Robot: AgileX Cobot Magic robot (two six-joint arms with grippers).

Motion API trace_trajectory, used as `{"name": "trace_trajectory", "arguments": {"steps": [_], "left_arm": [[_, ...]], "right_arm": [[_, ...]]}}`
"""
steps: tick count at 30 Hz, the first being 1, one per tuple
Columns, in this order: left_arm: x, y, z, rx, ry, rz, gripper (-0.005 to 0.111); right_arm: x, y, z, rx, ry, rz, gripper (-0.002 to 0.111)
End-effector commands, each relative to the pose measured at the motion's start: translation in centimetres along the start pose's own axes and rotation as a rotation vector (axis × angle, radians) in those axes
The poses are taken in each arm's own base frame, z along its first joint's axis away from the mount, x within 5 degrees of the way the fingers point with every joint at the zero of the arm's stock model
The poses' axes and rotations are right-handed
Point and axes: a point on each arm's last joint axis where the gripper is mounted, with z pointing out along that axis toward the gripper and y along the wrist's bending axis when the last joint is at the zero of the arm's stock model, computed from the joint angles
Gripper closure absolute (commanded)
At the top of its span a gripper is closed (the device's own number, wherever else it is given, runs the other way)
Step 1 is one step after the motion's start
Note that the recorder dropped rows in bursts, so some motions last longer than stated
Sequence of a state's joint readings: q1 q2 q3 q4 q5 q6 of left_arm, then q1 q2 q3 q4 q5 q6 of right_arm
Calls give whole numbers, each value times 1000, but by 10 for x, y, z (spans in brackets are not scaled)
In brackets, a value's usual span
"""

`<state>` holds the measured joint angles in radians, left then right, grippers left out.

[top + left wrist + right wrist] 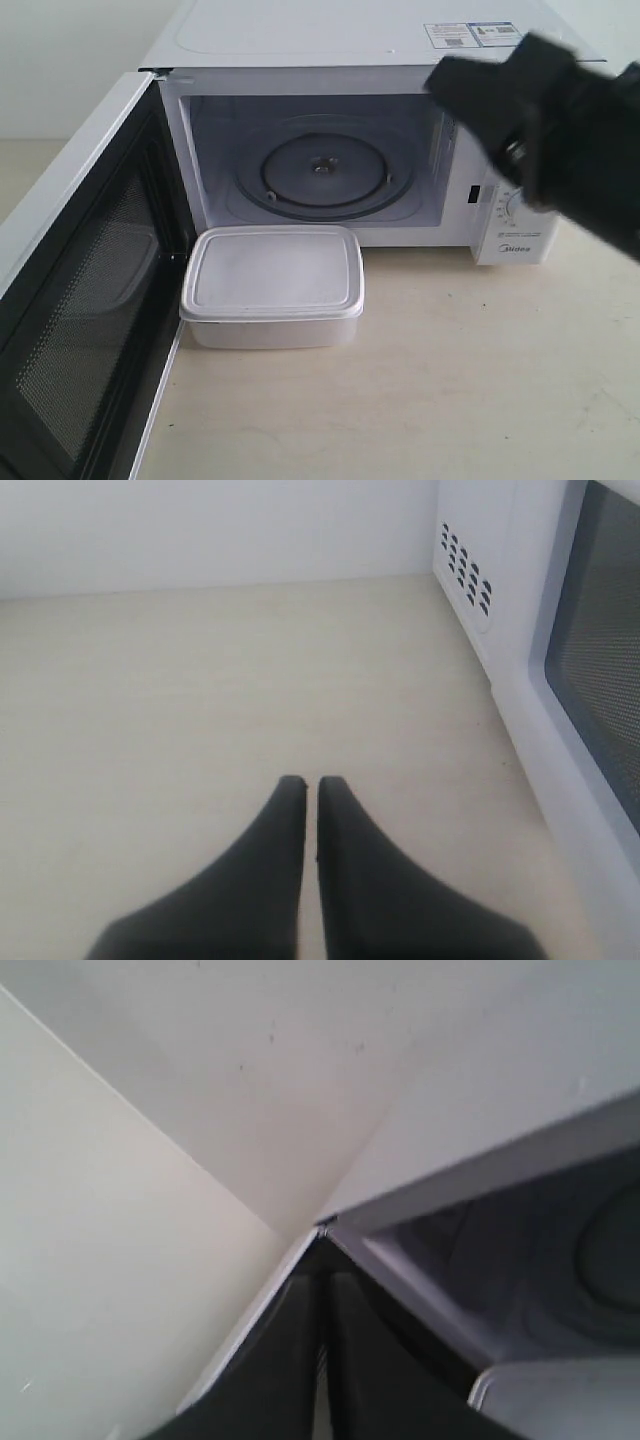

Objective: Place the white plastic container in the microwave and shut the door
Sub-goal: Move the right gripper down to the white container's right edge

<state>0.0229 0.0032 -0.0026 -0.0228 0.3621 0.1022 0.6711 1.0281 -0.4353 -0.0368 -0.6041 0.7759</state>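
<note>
Two grippers — the black left gripper point(310, 783) and black right gripper point(322, 1280) — hang pressed together and empty, while the shallow translucent-white plastic container point(272, 282) sits at the white boxy microwave's point(300, 35) mouth, its mesh-windowed door point(90, 290) swung wide, likely for loading.

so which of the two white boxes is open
The microwave: its door stands wide, showing the glass turntable. The white plastic container in front of it has its lid on.

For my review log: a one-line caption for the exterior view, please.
Microwave with its door swung open, lidded white container on the table just in front, blurred right arm at upper right.
</note>
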Motion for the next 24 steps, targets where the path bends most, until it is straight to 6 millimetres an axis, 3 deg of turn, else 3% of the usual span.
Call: {"name": "trace_trajectory", "arguments": {"steps": [1, 9, 14, 24], "left_arm": [[1, -1, 0, 8, -3, -2, 102], [1, -1, 0, 8, -3, -2, 102], [1, -1, 0, 8, -3, -2, 102], [1, -1, 0, 8, -3, -2, 102]], "right_arm": [[41, -3, 19, 18, 107, 195, 108], [107, -6, 31, 170, 122, 558, 108], [148, -19, 32, 293, 110, 728, 108], [197, -31, 49, 323, 100, 930, 106]]}}
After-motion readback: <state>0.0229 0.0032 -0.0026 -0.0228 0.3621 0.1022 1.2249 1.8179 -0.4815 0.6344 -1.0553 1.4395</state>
